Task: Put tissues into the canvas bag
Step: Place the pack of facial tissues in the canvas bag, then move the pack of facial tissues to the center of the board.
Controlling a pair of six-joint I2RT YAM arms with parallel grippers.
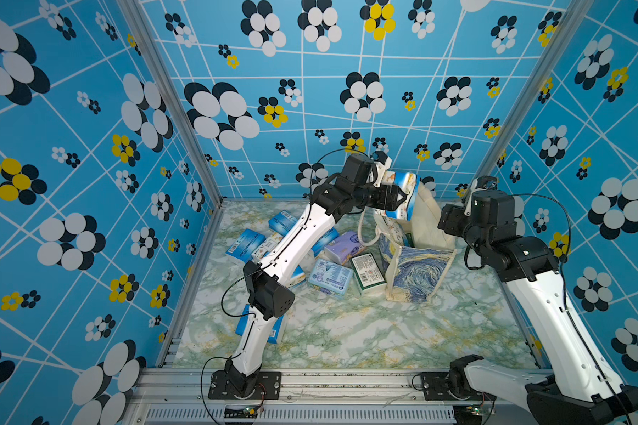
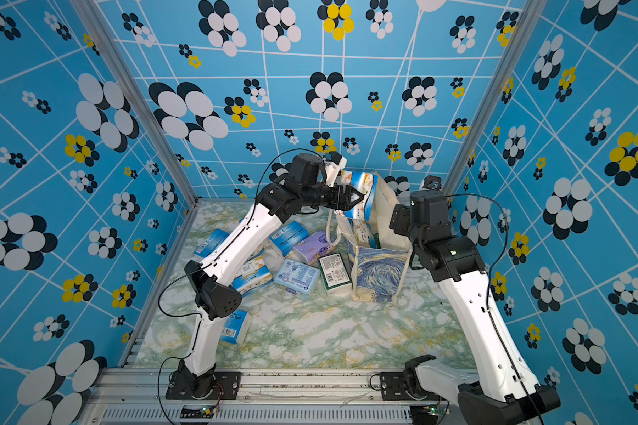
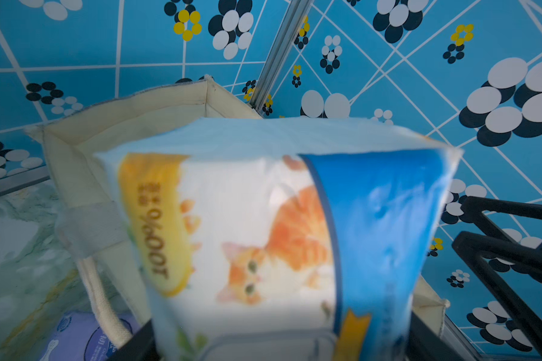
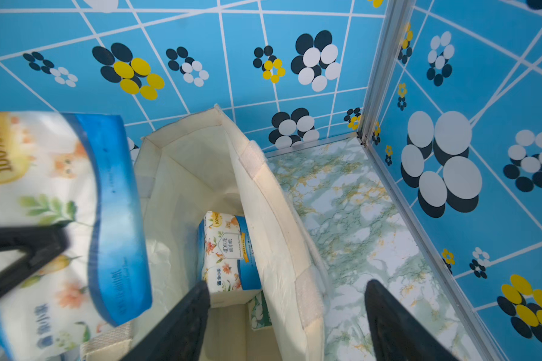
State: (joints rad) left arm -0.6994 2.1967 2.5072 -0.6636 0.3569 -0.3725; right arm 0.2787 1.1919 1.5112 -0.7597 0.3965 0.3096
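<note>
The left gripper (image 1: 401, 198) has its black jaws spread wide around a soft white plastic-wrapped tissue pack with an orange kitten and a blue band (image 1: 410, 189). It holds this pack tilted in the air over the open mouth of the cream canvas bag with a blue swirling painting on its side (image 1: 417, 272). The right gripper (image 4: 288, 284) gapes wide and holds nothing, one finger over the bag's inside and the other over the table outside it. The bag stands upright at about 2 o'clock from the middle of the green-veined marble-look table (image 1: 347, 338). Inside it a white floral pack with blue edges (image 4: 229, 250) stands on end, with a green-white pack (image 4: 260, 309) just beside it. Loose packs lie heaped at 10 o'clock: a green-white brick (image 1: 367, 272) just beside the bag, a lilac one (image 1: 345, 246) and a pale blue one (image 1: 328, 281). Another blue pack (image 2: 236, 329) lies at 8 o'clock under the left arm.
</note>
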